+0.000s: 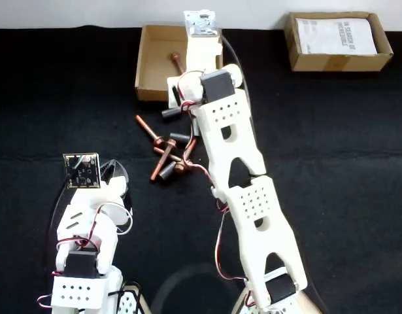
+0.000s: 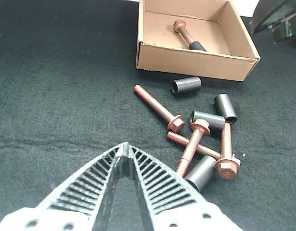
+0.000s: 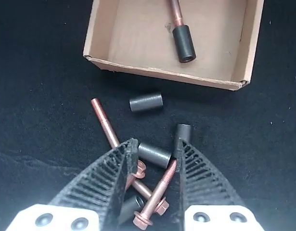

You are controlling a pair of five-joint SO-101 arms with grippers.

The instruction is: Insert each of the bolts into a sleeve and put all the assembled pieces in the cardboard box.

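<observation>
Progress: one assembled piece point(image 3: 183, 41), a bolt pushed into a dark sleeve, is seen lying inside the cardboard box point(image 1: 148, 65) at the upper middle of the high frame. Four copper-coloured bolts point(image 2: 157, 105) and four dark sleeves point(image 2: 186, 85) are counted loose on the desk point(image 1: 331, 163), heaped just below the box at the centre of the high frame. Several bolts are crossed over one another, and one sleeve is partly covered. By that count the task is judged about a fifth done, with four insertions and four drops left.

Right claw point(image 3: 156, 147): held moderately open over the heap, nothing gripped; a sleeve is framed between its tips. Left claw point(image 2: 124, 147): tips closed together, nothing held, parked at the lower left of the high frame, well apart from the heap.

Surface: the desk is covered in black felt-like cloth. A second box point(image 1: 331, 63) with a paper sheet point(image 1: 335, 36) in it is noted at the upper right. A pale wall point(image 1: 70, 12) is seen as a strip along the top edge
</observation>
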